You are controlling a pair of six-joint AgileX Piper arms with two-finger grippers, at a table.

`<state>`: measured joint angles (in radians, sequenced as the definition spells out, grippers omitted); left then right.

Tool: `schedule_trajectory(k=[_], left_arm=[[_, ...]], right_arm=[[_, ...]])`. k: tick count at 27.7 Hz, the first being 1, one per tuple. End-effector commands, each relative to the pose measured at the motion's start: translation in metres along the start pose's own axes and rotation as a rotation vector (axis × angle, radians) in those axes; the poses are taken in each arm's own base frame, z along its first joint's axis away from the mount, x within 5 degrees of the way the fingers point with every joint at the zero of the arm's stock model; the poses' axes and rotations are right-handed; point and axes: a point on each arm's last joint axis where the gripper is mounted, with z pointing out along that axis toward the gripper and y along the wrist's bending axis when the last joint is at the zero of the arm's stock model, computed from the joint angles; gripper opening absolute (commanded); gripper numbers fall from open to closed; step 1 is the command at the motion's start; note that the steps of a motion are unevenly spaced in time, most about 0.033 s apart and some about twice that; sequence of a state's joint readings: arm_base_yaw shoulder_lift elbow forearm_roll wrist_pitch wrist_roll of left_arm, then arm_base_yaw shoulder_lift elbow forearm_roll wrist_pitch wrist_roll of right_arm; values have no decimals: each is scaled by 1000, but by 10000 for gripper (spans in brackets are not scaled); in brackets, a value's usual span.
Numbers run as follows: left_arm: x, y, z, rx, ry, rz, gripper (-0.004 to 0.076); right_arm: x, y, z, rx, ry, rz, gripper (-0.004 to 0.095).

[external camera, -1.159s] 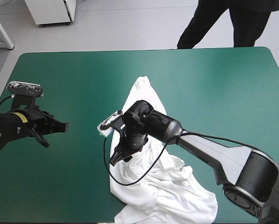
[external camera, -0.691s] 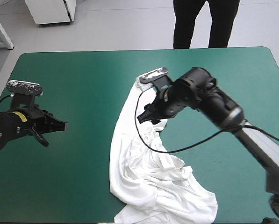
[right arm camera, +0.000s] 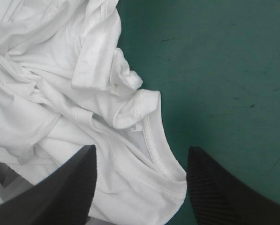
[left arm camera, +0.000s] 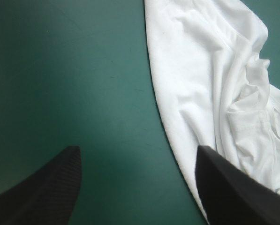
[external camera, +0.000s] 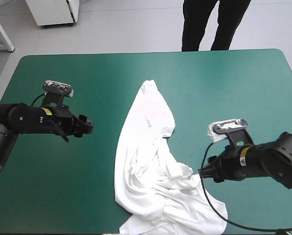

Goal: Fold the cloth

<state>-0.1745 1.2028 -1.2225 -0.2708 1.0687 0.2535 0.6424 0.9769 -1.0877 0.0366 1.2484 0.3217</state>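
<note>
We see the T-shirt [external camera: 150, 161] lying crumpled on the counter [external camera: 62, 186]. In the high view it is a long white heap. It runs from the middle of the frame down to the bottom edge, and it gets wider and more bunched at the lower end.

The left gripper [external camera: 87, 127] is in the left half of the frame, apart from the shirt. Bare teal-green cover lies between them. Its fingers are spread wide. In the left wrist view, one finger [left arm camera: 233, 197] stands over the curved edge of the T-shirt [left arm camera: 215, 70]. The other finger stands over bare cover, and the gap of the left gripper [left arm camera: 137, 147] shows mostly cover.

The right gripper [external camera: 204, 171] is in the lower right of the frame, just beside the shirt's right edge. Its fingers are spread wide too. In the right wrist view, the collar [right arm camera: 154, 140] lies in the gap of the right gripper [right arm camera: 140, 148]. One finger [right arm camera: 60, 197] stands over the wrinkled T-shirt [right arm camera: 60, 70] and the other over bare cover.

The left arm is held well above the counter, comes in from the left edge and points right, toward the shirt. The right arm is held well above it too, comes in from the right edge and points left, at the heap. Neither gripper holds any cloth.
</note>
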Motion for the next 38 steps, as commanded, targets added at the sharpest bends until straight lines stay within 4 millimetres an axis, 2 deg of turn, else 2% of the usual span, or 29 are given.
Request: schedule_trajectory(k=[1, 4, 7, 10, 16, 20, 27, 33, 35, 37, 38], left_arm=[[-17, 0, 7, 27, -77, -20, 529], [-27, 1, 30, 32, -52, 2, 510], [-57, -17, 59, -1, -15, 157, 468], [-83, -26, 84, -68, 18, 177, 468], [-109, -27, 141, -36, 107, 171, 459], [-123, -32, 171, -9, 109, 168, 459], [-125, -37, 223, -13, 191, 202, 459], [-116, -35, 247, -31, 257, 214, 452], [-113, -33, 252, -42, 277, 214, 398], [-112, -32, 254, -47, 282, 215, 290], [-112, -32, 254, -46, 284, 217, 202]], right_arm=[[12, -5, -8, -9, -28, 44, 530], [18, -6, -3, -14, -6, 58, 513], [18, -6, -1, -10, 2, 59, 513], [18, -6, -1, -10, 3, 85, 512], [18, -6, -1, -10, 3, 99, 511], [18, -6, -1, -10, 3, 115, 510], [18, -6, -1, -10, 3, 128, 509], [18, -6, -1, -10, 3, 128, 509], [18, -6, -1, -7, 1, 125, 508], [18, -7, -1, 1, -1, 99, 507], [17, -7, -1, 5, -3, 89, 507]])
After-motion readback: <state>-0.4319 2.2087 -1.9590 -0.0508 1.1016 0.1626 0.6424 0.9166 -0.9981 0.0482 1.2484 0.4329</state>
